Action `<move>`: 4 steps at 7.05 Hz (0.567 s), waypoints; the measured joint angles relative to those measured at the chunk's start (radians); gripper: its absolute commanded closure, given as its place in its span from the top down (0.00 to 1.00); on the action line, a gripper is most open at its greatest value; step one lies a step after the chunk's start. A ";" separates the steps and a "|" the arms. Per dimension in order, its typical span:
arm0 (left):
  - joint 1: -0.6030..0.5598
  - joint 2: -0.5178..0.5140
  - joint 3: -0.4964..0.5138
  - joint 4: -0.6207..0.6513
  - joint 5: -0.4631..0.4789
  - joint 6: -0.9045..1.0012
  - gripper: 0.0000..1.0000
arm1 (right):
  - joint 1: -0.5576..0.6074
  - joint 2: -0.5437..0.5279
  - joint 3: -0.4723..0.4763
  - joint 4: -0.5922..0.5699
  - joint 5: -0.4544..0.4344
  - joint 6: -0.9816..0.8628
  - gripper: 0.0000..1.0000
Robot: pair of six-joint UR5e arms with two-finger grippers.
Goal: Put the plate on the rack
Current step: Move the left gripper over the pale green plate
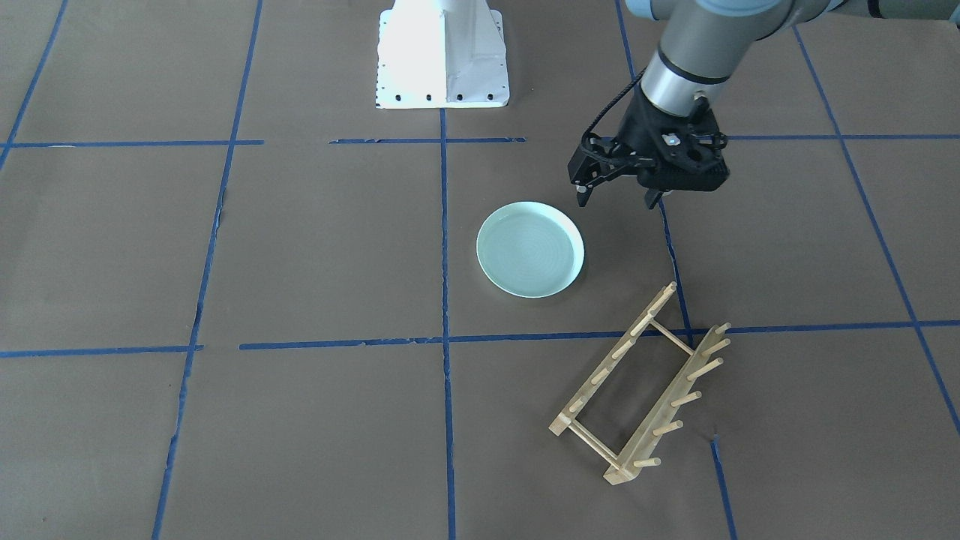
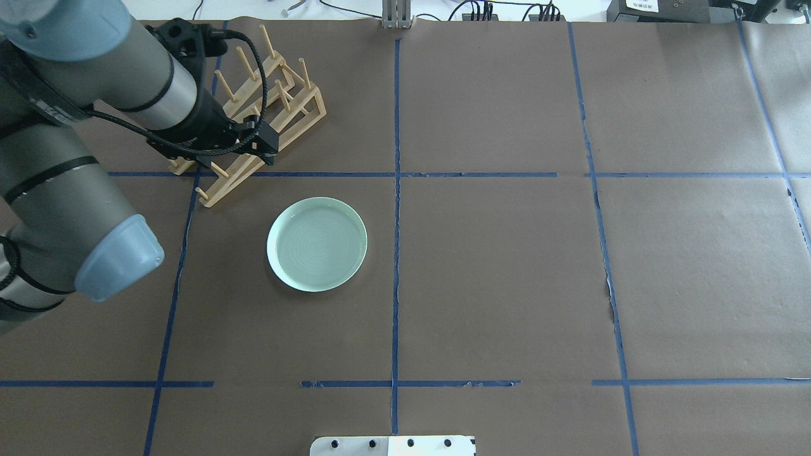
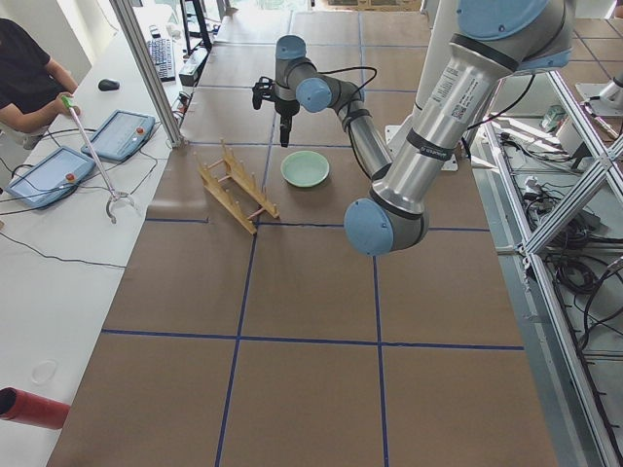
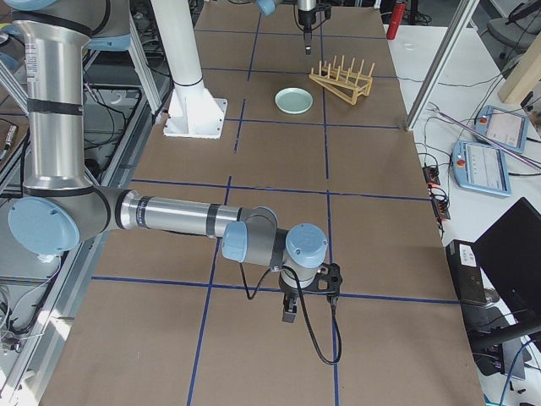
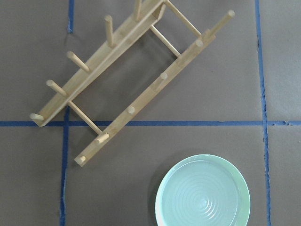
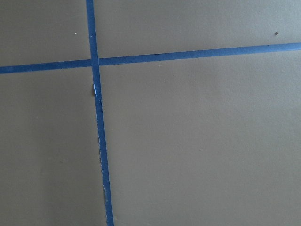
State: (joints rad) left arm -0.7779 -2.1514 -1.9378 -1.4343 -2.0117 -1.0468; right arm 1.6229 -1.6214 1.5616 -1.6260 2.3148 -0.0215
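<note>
The pale mint-green plate (image 1: 530, 249) lies flat on the brown table, also in the overhead view (image 2: 317, 244) and the left wrist view (image 5: 202, 193). The bamboo rack (image 1: 611, 360) stands beside it, empty, toward the robot's left and the far edge (image 2: 304, 117) (image 5: 141, 101). My left gripper (image 1: 616, 199) is open and empty. It hangs above the table on the robot's side of the rack, just left of the plate and clear of both. My right gripper (image 4: 292, 309) shows only in the exterior right view, low over bare table far from the plate; I cannot tell if it is open or shut.
The white robot base (image 1: 442, 56) stands at the table's near middle. Blue tape lines (image 2: 396, 253) cross the brown paper. A person (image 3: 24, 78) sits by tablets (image 3: 122, 131) beyond the table's far side.
</note>
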 measured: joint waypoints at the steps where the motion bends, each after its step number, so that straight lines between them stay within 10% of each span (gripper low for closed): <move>1: 0.054 -0.047 0.042 0.006 0.058 -0.020 1.00 | 0.000 0.000 0.000 0.000 0.000 0.000 1.00; 4: 0.142 -0.099 0.110 0.006 0.162 -0.044 1.00 | 0.000 0.000 0.000 0.000 0.000 0.000 1.00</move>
State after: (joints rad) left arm -0.6360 -2.2503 -1.8279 -1.4278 -1.8497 -1.0905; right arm 1.6229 -1.6214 1.5616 -1.6260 2.3148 -0.0217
